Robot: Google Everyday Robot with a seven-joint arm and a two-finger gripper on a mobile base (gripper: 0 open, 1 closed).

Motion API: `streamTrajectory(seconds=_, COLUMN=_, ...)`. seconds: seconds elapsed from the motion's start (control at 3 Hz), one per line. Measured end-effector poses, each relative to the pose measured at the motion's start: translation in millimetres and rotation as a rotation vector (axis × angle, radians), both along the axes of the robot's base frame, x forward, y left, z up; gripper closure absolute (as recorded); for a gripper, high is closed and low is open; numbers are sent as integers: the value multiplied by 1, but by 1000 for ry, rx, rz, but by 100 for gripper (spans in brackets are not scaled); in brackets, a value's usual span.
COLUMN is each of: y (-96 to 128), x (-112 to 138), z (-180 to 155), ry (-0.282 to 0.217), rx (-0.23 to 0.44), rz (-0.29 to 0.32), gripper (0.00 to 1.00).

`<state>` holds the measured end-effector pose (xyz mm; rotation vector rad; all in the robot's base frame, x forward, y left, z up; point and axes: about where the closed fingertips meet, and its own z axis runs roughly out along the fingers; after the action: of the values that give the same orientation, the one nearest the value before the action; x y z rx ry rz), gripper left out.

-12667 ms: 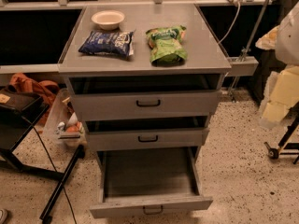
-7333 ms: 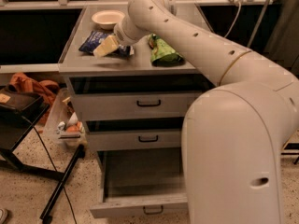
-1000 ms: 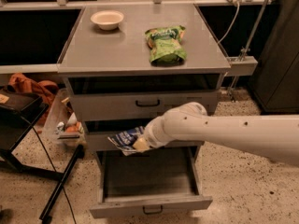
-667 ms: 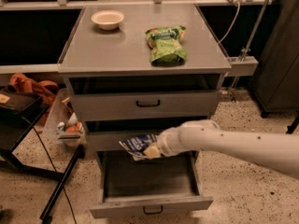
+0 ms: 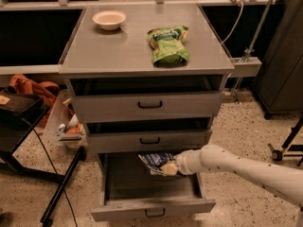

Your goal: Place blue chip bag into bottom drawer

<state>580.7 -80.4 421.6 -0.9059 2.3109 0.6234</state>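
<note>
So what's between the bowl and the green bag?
Only bare cabinet top lies between the bowl and green bag, in the camera view. The gripper holds the blue chip bag over the bottom drawer.

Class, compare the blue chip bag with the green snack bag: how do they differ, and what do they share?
Colour: the blue chip bag is dark blue, the green snack bag green. Place: the blue chip bag hangs over the open bottom drawer; the green snack bag lies on the cabinet top. State: the gripper, above that drawer, grips the blue chip bag; nothing touches the green snack bag. Both are snack bags.
</note>
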Motion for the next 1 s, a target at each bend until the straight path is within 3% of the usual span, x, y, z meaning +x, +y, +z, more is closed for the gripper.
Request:
streamTrajectory(seconds=0.33, y=-3, x=-3, z=-86, ry=100, rx=79, rz=-59, gripper=100)
streamTrajectory(seconds=1.0, y=-8, x=-2, z=-87, ry=84, rx=80, rz=-89, gripper=100)
